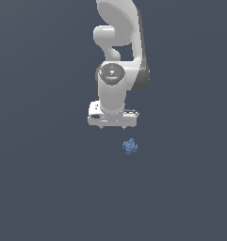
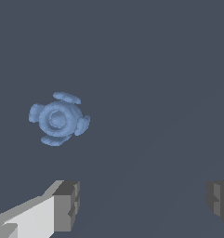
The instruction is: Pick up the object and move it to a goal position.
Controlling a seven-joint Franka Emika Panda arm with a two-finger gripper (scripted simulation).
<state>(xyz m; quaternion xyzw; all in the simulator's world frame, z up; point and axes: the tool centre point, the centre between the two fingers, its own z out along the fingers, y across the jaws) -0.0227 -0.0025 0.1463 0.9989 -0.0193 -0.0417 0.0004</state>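
**Lining up above the lump**

End effector (image 1: 112, 126) in the exterior view's middle, spread wide, holding nothing. Just beside, toward the right: object (image 1: 130, 146) resting free on the counter (image 1: 49, 188), outside the fingers (image 2: 62, 207). Likely needs re-centring before descent.

Bare floor (image 1: 49, 188) around object (image 1: 130, 146), tool (image 1: 113, 126) unobstructed
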